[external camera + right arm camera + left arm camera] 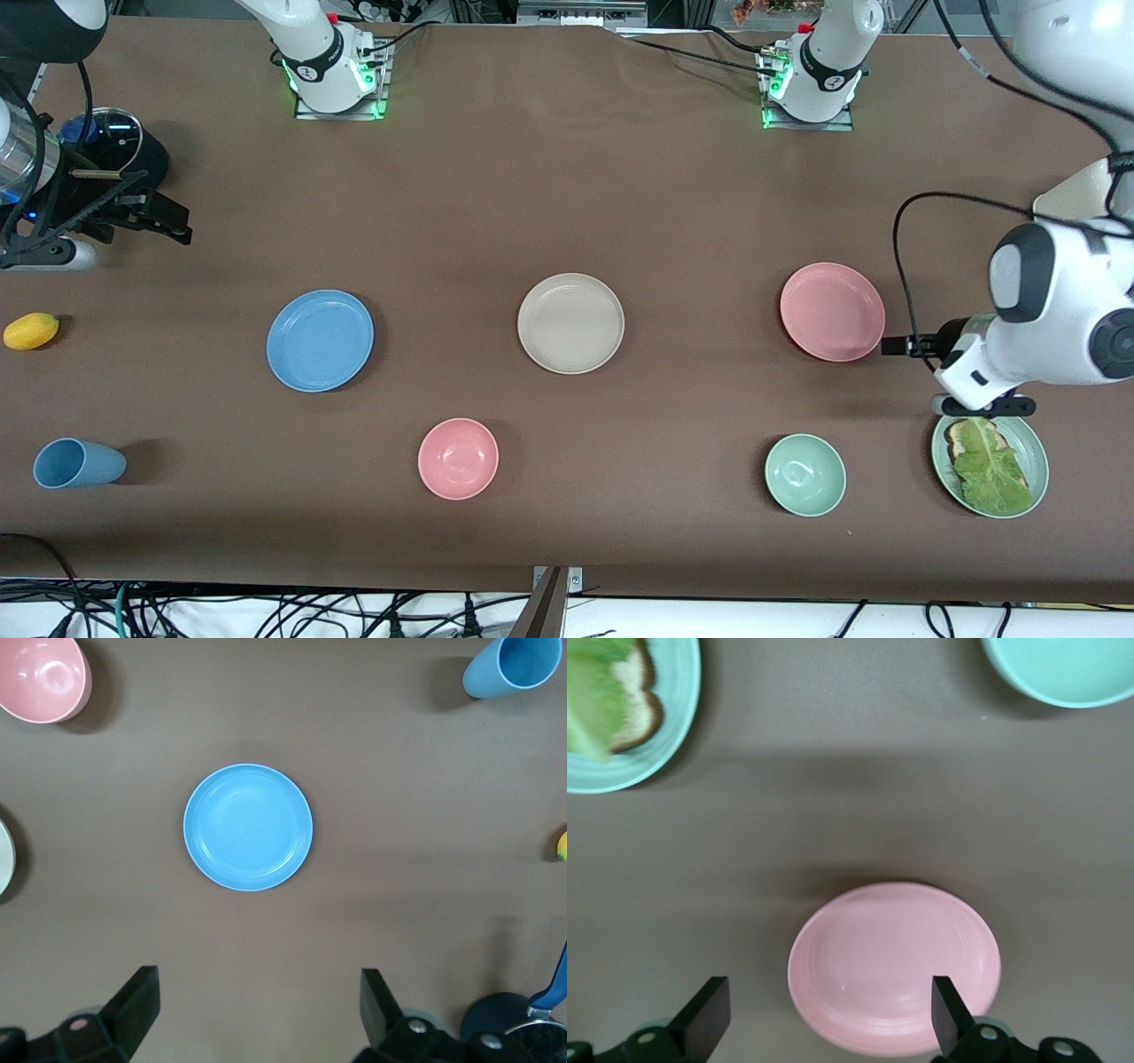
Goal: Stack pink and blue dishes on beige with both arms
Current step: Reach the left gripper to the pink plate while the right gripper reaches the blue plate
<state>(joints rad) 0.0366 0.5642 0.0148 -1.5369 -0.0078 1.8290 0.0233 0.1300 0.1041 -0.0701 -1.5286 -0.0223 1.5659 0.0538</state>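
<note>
The beige plate [570, 322] lies mid-table. The light blue plate [320, 340] is beside it toward the right arm's end, and the pink plate [832, 311] is beside it toward the left arm's end. My left gripper [828, 1019] hangs open and empty, up over the pink plate [895, 966], whose edge shows between the fingers. In the front view the left gripper [912, 346] shows just past that plate's rim. My right gripper [155, 211] is open and empty over the right arm's end of the table, well away from the blue plate [248, 827].
A pink bowl [458, 458], a green bowl [804, 475] and a green plate [1041, 461] with lettuce and bread sit nearer the front camera. A blue cup [78, 463] lies tipped, a yellow fruit [31, 330] rests nearby, and a black pot [111, 146] stands by the right gripper.
</note>
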